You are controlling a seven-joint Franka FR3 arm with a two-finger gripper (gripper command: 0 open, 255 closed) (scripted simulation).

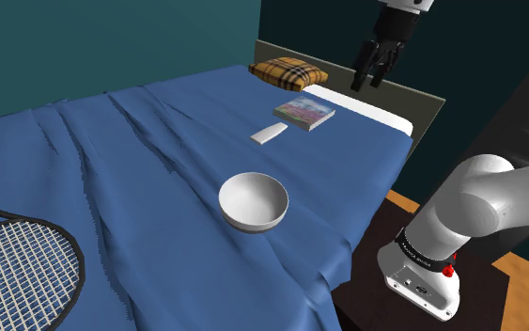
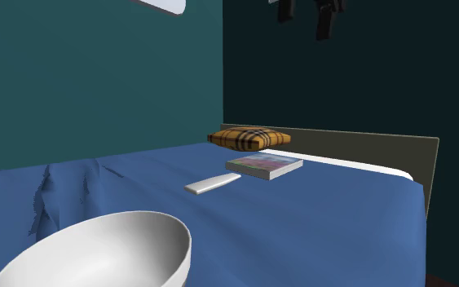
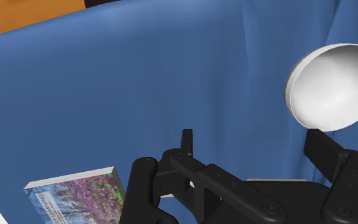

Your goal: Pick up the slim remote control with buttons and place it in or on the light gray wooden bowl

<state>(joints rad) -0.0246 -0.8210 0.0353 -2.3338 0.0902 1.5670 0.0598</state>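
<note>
Shoulder view: black two-finger gripper (image 1: 371,75) hangs wide open and empty; slim white flat remote (image 1: 270,134) lies down-left on the blue bed (image 1: 159,141), long axis angled toward the colourful book (image 1: 304,113).

Pretty simple: on the blue-sheeted bed (image 1: 159,141), the slim white remote (image 1: 270,133) is laid just beside the flat book (image 1: 303,112), between the plaid cushion (image 1: 287,71) and the round white bowl (image 1: 254,201).

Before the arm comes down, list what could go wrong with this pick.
1. The white remote lies flat close beside the book; the open gripper, high above, might clip the book.
2. The rumpled blue bedspread looks soft, so the bowl may tip when loaded.
</note>
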